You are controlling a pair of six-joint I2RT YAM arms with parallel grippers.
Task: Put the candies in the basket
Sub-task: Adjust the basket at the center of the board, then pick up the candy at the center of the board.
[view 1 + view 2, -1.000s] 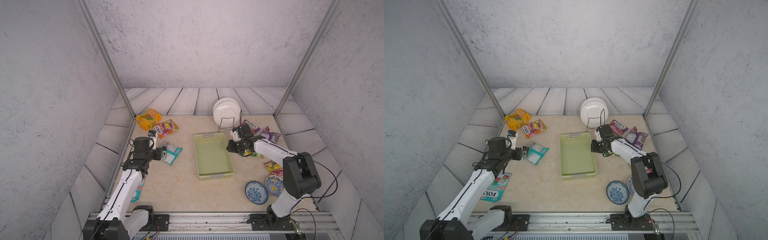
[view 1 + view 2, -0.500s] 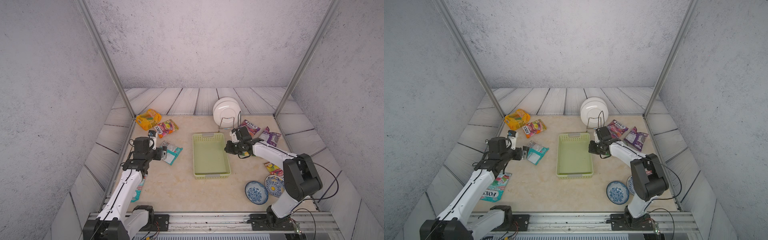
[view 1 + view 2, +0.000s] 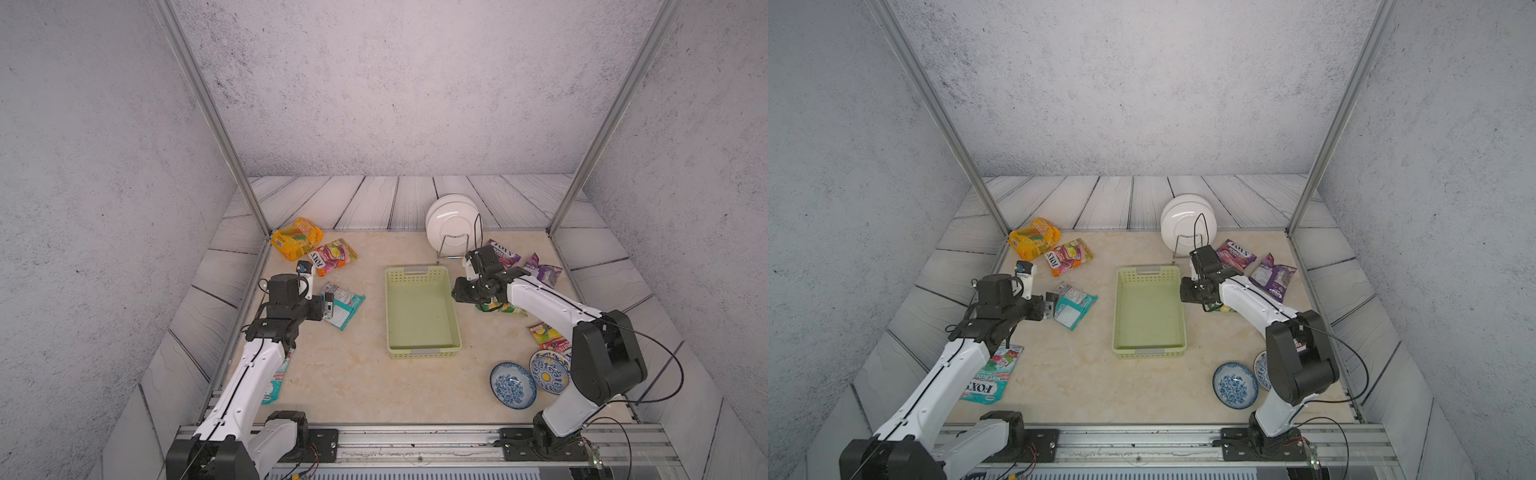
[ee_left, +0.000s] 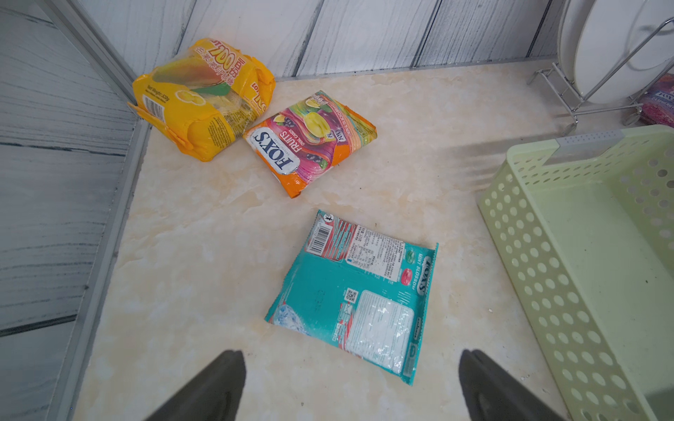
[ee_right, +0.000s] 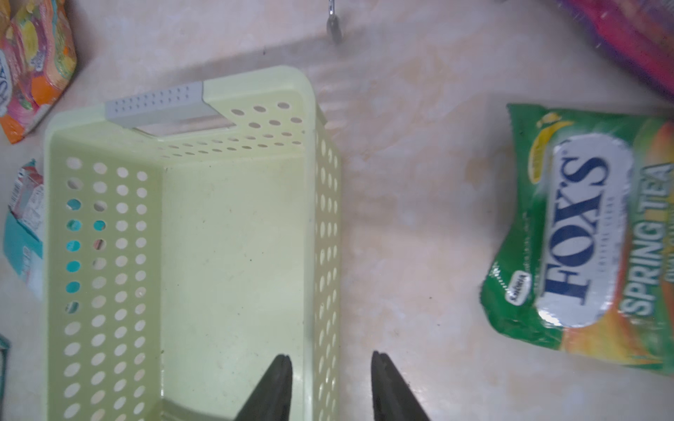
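- Left arm: white link shells, black joint housings, thin black cable along the link.
- Right arm: same white and black; loose black cable looping off the elbow.
- Left pincer, right pincer: dark tapering fingers.
- Bases: black blocks, bolted to a silver rail.

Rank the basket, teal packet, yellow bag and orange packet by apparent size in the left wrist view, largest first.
1. basket, though cut off by the frame edge.
2. teal packet, nearest the camera, so its lead is unsure.
3. yellow bag.
4. orange packet.
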